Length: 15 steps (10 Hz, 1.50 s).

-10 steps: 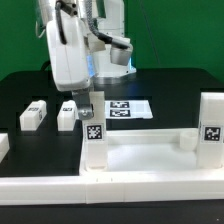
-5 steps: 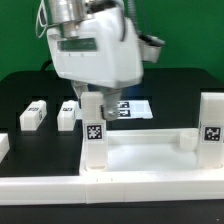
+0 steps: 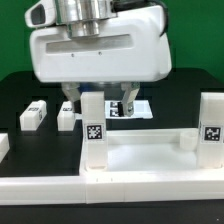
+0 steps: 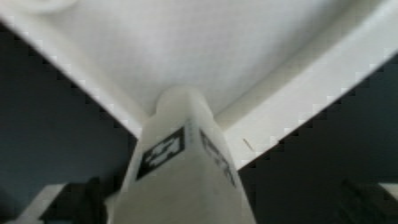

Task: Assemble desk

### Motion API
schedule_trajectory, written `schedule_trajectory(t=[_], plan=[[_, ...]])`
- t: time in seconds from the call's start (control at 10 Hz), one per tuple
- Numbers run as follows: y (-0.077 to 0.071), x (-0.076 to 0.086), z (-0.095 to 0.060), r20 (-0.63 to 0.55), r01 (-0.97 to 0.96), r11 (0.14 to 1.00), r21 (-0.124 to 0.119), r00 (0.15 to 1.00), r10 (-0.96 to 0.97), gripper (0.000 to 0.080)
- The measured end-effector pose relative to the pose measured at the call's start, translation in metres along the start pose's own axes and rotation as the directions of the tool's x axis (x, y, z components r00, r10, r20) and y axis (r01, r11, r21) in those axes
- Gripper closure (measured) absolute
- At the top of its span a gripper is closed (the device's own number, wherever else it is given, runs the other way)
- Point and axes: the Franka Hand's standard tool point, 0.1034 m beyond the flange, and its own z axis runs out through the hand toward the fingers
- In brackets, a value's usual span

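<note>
Moved: the gripper (image 3: 98, 106) looms larger than a second ago, and its body now spans the upper frame.
Exterior, claw: jaws apart, one finger either side of the upright leg (image 3: 93, 130), neither touching it.
Exterior, desk: the tabletop (image 3: 145, 160) fills the lower frame. The upright leg stands at its left corner and a second leg (image 3: 212, 125) at right.
Exterior, spares: one loose leg (image 3: 32, 116) and another loose leg (image 3: 67, 116) lie at centre left.
Wrist: the tagged upright leg (image 4: 178, 160) is blurred against the white tabletop (image 4: 196, 50).

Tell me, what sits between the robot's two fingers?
The top of an upright white leg, standing at a corner of the tabletop. The exterior view shows it between the fingers of the open gripper, a gap on each side.
</note>
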Motion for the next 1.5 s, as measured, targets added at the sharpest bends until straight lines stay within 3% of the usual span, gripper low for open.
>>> schedule_trajectory(t=[0.1,0.2,0.3,0.4,0.5,0.8,1.0,1.3,1.5], plan=[[-0.002,0.0,0.001,0.02,0.078,0.997,-0.003,0.997,-0.078,0.015],[-0.001,0.001,0.002,0.015,0.028,1.0,-0.005,1.0,-0.028,0.0296],[-0.001,0.001,0.002,0.015,0.016,1.0,-0.005,1.0,-0.016,0.0296],[0.002,0.001,0.002,0.016,-0.001,1.0,-0.01,1.0,0.001,0.0434],[0.006,0.001,0.002,0.018,-0.074,0.997,-0.015,0.997,0.075,0.0507],[0.006,0.0,0.002,0.014,-0.295,0.955,-0.018,0.955,0.295,0.0508],[0.002,0.001,0.003,0.018,-0.6,0.8,-0.026,0.799,0.6,0.0508],[-0.011,0.001,0.006,0.067,-0.943,0.333,-0.012,0.332,0.941,0.0508],[-0.011,0.002,0.006,0.062,-0.969,0.245,-0.009,0.244,0.968,0.0508]])
